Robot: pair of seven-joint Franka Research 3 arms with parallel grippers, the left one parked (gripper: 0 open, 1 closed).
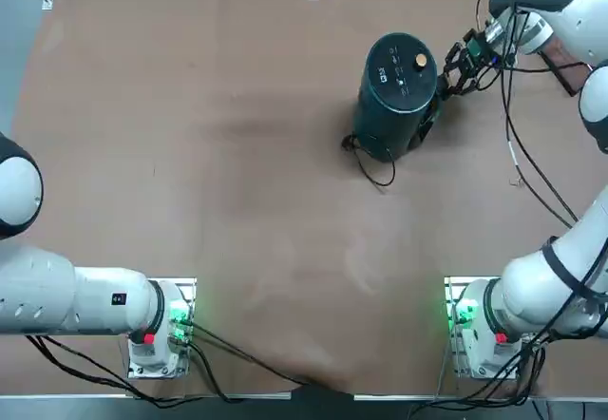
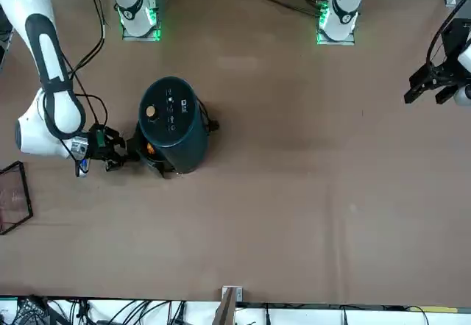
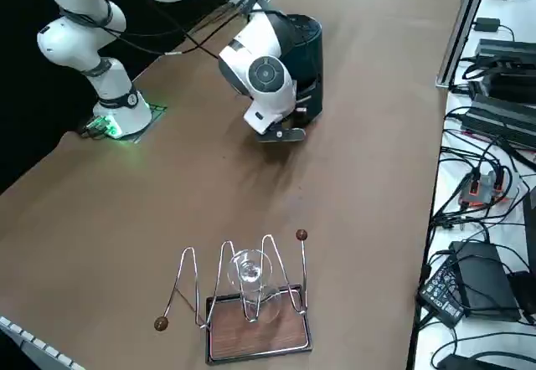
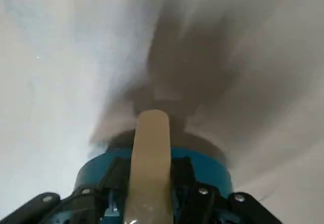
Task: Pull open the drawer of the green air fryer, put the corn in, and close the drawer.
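On the brown table (image 1: 237,201) the green air fryer (image 1: 397,92) stands upright toward the far right part of the overhead view, a tall dark cylinder whose flat round top carries a small gold knob (image 1: 420,60) and white markings. A black power cord (image 1: 372,165) curls from its base on the side toward the arms' bases. Just right of the cylinder, the right gripper (image 1: 454,66) sits low and level against the fryer's side, its fingers still partly open. In the front view that gripper (image 2: 125,152) reaches in from the left and meets the drawer (image 2: 154,159), which stands slightly out from the fryer's lower body; it seems to be clamped on the drawer's handle, though the contact itself is hard to make out there. A small orange shape, the corn (image 2: 149,148), shows in the gap just under the fryer's rim, inside the drawer. From the right side the arm's white wrist covers most of the fryer (image 3: 306,48). Nearer that camera, well apart from the fryer, a wire rack (image 3: 247,303) on a wooden base holds a clear glass (image 3: 249,274).
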